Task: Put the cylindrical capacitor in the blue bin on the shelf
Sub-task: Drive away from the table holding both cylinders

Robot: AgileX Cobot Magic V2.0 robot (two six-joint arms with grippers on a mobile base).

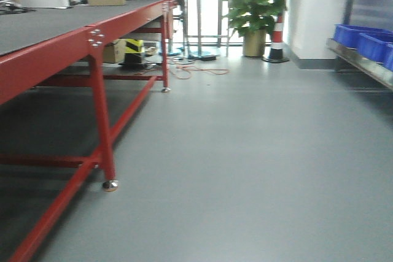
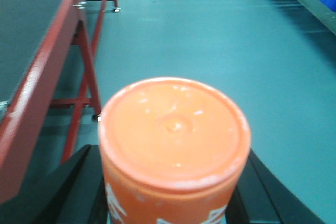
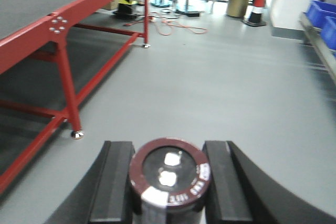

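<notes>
An orange can with white print on its side fills the left wrist view end-on. My left gripper (image 2: 173, 187) is shut on it, with black fingers (image 2: 68, 187) at both sides. My right gripper (image 3: 168, 179) is shut on the cylindrical capacitor, a dark cylinder (image 3: 169, 171) that has a maroon rim and two silver terminals. The steel shelf (image 1: 362, 62) stands at the far right and carries blue bins (image 1: 362, 41). Those bins also show at the right wrist view's right edge (image 3: 320, 11). Both grippers hang over the grey floor, well short of the shelf.
A red-framed table (image 1: 92, 35) with a dark top runs along the left, its legs (image 1: 104, 133) reaching the floor. Cardboard boxes (image 1: 107, 0) lie on it. Ahead stand a potted plant (image 1: 255, 4), a striped cone (image 1: 277, 41) and loose cables (image 1: 193, 69).
</notes>
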